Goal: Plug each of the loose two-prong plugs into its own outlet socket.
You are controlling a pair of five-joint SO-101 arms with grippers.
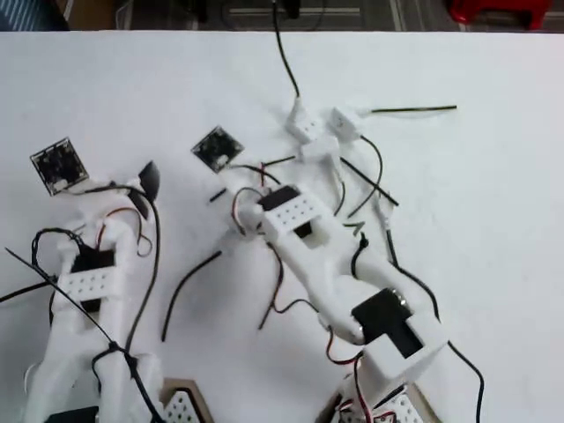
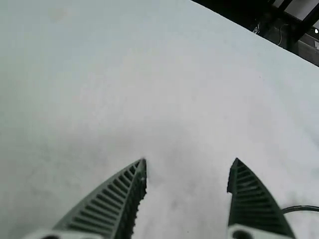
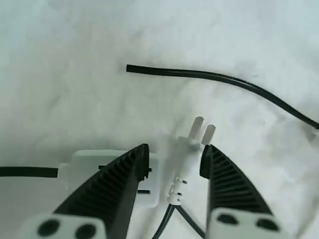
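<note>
My right fingers point(image 3: 117, 184) straddle the two-prong plug point(image 3: 185, 148), spread — seemingly not pinching it — beside a socket point(image 3: 82, 162); my left fingers point(image 2: 122, 196) gape over the desk point(image 2: 149, 74).

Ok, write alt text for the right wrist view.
The right pincer, open, straddles a white two-prong plug whose prongs point away from it, right beside a white outlet socket. Beyond them the cut end of a loose black cable lies on the white table.

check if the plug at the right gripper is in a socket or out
Out. Both prongs are bare, pointing away from the outlet block beside it; the plug lies inside the open right gripper.
</note>
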